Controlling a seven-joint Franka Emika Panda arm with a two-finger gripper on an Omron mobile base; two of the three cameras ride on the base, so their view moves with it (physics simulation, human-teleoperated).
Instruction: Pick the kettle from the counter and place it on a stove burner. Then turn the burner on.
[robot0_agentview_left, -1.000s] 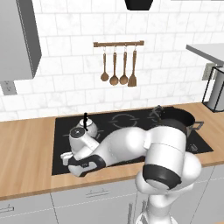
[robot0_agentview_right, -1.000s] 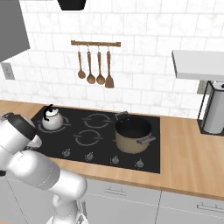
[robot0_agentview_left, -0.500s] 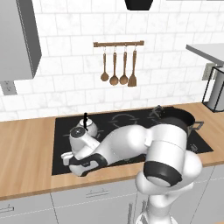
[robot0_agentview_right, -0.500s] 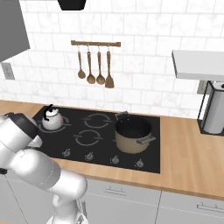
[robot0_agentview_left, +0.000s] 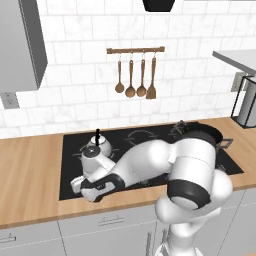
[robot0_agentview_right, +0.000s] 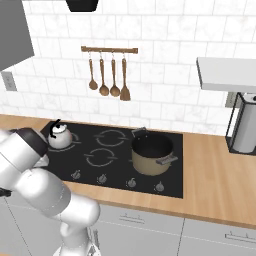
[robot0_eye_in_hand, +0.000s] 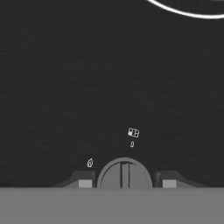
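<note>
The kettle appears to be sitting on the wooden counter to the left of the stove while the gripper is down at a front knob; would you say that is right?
Not quite: the kettle is sitting on the stove's back-left burner, not on the wooden counter, as the right base view shows. The rest stands: in the hand view the gripper is down at a front knob, one finger on each side of it.

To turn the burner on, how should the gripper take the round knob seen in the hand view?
Grip the stove knob across its round rim, coming straight down along the hand view. Its raised centre bar stands upright between the two fingertips, which sit on either side of the disc, so closing there would pinch it for a twist.
</note>
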